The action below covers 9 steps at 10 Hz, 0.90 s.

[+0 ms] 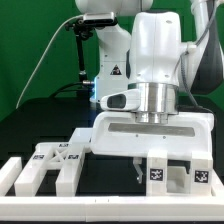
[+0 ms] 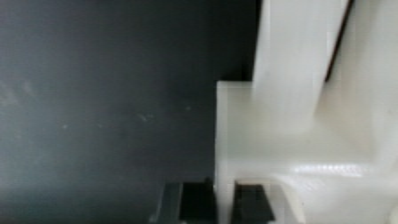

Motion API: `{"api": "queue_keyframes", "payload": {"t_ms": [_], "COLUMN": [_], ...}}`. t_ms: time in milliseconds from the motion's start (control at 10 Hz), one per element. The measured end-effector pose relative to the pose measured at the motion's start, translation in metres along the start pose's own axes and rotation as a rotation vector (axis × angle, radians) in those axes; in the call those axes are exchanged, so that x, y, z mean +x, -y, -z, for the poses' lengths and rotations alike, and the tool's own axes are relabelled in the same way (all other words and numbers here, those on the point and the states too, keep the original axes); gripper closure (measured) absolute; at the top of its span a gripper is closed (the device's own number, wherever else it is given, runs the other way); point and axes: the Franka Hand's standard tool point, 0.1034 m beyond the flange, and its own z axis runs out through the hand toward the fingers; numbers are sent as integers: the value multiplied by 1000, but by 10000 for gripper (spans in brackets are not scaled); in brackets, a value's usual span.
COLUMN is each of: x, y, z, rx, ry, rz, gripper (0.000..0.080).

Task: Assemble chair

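Note:
The chair lies in loose matte white parts with black-and-white tags. In the exterior view a tagged blocky part (image 1: 176, 172) sits at the front right, and my gripper (image 1: 138, 168) comes down tilted at its left side. In the wrist view that white part (image 2: 285, 110) fills one side, blurred. My gripper (image 2: 222, 197) has its two dark fingers (image 2: 185, 200) close together, with the part's thin pale edge between them. Several more tagged chair parts (image 1: 55, 160) lie at the front left, apart from the gripper.
Plain white border rails run along the front (image 1: 100, 212) and the left (image 1: 18, 176) of the black table. The robot's base and a black stand (image 1: 82, 50) are at the back.

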Motion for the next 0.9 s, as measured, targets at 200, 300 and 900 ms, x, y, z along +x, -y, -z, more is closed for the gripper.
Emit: {"api": "queue_keyframes", "payload": {"t_ms": [200, 300, 900], "x": [-8, -6, -14], "y": [-34, -50, -83], "z": [15, 26, 81], "rx": [21, 30, 48], "ry": [98, 117, 907], "rz": [48, 53, 68], "gripper": [768, 768, 768]}}
